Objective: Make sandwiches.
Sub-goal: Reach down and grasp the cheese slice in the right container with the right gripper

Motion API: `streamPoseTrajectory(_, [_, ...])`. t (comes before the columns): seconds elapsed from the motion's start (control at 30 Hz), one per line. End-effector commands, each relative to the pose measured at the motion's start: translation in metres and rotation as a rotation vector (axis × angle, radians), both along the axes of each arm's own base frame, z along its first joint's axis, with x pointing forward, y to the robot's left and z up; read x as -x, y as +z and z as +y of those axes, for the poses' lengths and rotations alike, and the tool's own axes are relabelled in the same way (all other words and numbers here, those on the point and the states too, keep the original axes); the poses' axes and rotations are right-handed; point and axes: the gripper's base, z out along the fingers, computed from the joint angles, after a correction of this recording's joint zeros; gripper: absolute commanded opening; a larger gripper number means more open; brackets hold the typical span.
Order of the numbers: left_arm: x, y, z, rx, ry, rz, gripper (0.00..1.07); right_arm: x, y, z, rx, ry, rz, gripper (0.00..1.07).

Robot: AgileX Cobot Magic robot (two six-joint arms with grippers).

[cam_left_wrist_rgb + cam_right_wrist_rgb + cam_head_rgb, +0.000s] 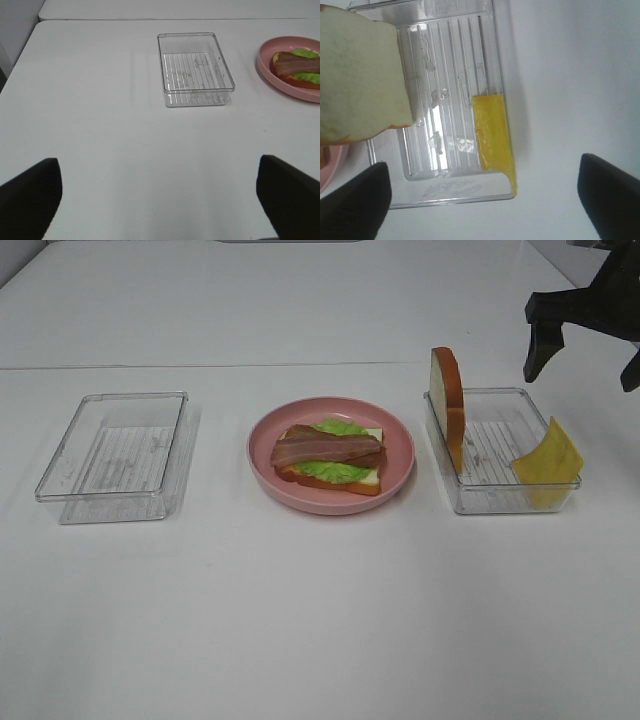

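A partly built sandwich (331, 456) lies on the round pink plate (400, 468) at the table's middle: one bread slice with green lettuce and brown bacon on top. It also shows in the left wrist view (297, 69). A second bread slice (448, 400) stands upright against the left wall of the right clear tray (505, 502); it also shows in the right wrist view (357, 80). A yellow cheese slice (548, 458) leans on that tray's right end, also in the right wrist view (493, 135). My right gripper (585, 345) hangs open above the tray's far right. My left gripper (160, 200) is open over bare table.
An empty clear tray (115, 455) sits at the left of the table, also in the left wrist view (195, 67). A seam between two white table tops runs behind the trays.
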Motion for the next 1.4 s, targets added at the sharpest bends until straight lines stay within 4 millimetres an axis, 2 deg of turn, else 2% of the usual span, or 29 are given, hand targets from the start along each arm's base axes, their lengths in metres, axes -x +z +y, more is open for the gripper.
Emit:
streamPoseTrajectory(0.03, [0.002, -0.001, -0.001, 0.013, -0.001, -0.025, 0.98, -0.004, -0.021, 0.000, -0.006, 0.016, 0.060, 0.92])
streamPoseTrajectory(0.2, [0.002, -0.001, -0.001, 0.013, -0.001, -0.025, 0.98, -0.008, -0.041, 0.001, -0.003, 0.021, 0.114, 0.91])
streamPoseTrajectory(0.27, [0.002, -0.001, -0.001, 0.013, -0.001, -0.025, 0.98, -0.011, -0.059, 0.000, 0.001, 0.022, 0.154, 0.90])
streamPoseTrajectory(0.47, [0.002, -0.001, -0.001, 0.013, -0.001, -0.025, 0.98, -0.014, -0.067, 0.000, 0.002, 0.022, 0.158, 0.89])
streamPoseTrajectory(0.63, [0.002, -0.001, -0.001, 0.013, -0.001, -0.025, 0.98, -0.017, -0.076, 0.001, 0.003, 0.022, 0.154, 0.81])
streamPoseTrajectory(0.8, [0.002, -0.001, -0.001, 0.013, -0.001, -0.025, 0.98, -0.017, -0.085, 0.000, 0.008, 0.024, 0.186, 0.80])
streamPoseTrajectory(0.97, [0.002, -0.001, -0.001, 0.013, -0.001, -0.025, 0.98, -0.017, -0.085, 0.000, 0.007, 0.024, 0.185, 0.77])
streamPoseTrajectory(1.0, [0.002, -0.001, -0.001, 0.013, -0.001, -0.025, 0.98, -0.017, -0.085, 0.000, 0.008, 0.024, 0.184, 0.72])
streamPoseTrajectory(1.07, [0.002, -0.001, -0.001, 0.013, -0.001, -0.025, 0.98, -0.017, -0.085, 0.000, 0.008, 0.024, 0.184, 0.69])
streamPoseTrajectory(1.1, [0.002, -0.001, -0.001, 0.013, -0.001, -0.025, 0.98, -0.017, -0.085, 0.000, 0.008, 0.024, 0.184, 0.60])
streamPoseTrajectory(1.17, [0.002, -0.001, -0.001, 0.013, -0.001, -0.025, 0.98, -0.017, -0.085, 0.000, 0.008, 0.024, 0.183, 0.56])
streamPoseTrajectory(1.2, [0.002, -0.001, -0.001, 0.013, -0.001, -0.025, 0.98, -0.017, -0.085, 0.000, 0.010, 0.022, 0.182, 0.46])
streamPoseTrajectory(1.23, [0.002, -0.001, -0.001, 0.013, -0.001, -0.025, 0.98, -0.017, -0.085, 0.000, 0.010, 0.022, 0.182, 0.46])
streamPoseTrajectory(1.3, [0.002, -0.001, -0.001, 0.013, -0.001, -0.025, 0.98, -0.018, -0.085, -0.002, 0.033, 0.020, 0.180, 0.35])
streamPoseTrajectory(1.4, [0.002, -0.001, -0.001, 0.013, -0.001, -0.025, 0.98, -0.018, -0.085, -0.004, 0.051, 0.018, 0.180, 0.29])
